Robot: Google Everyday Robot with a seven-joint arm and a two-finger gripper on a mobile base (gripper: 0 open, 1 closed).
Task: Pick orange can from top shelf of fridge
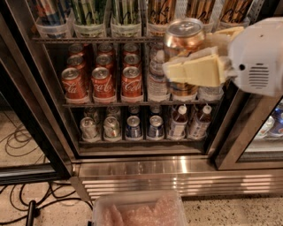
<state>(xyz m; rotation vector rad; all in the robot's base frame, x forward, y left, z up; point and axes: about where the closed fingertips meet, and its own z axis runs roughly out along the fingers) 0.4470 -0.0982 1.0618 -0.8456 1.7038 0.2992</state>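
My gripper (189, 62) is shut on the orange can (184, 30), a slim orange-gold can with a silver lid. It holds the can upright in front of the fridge (40, 101), with its lid above the edge of the top shelf (93, 39), before the water bottles. The cream fingers (196, 70) wrap the can's middle, and the white wrist housing (258, 57) is at the right. More orange cans (161, 11) stand in clear tubs on the top shelf, right of the green-striped cans (126, 11).
Red cola cans (102, 81) and water bottles (157, 81) fill the middle rack. Smaller cans and bottles (132, 126) fill the bottom rack. The ribbed steel base (168, 176) runs below. A clear plastic bin (137, 212) sits on the floor, with cables (17, 141) at the left.
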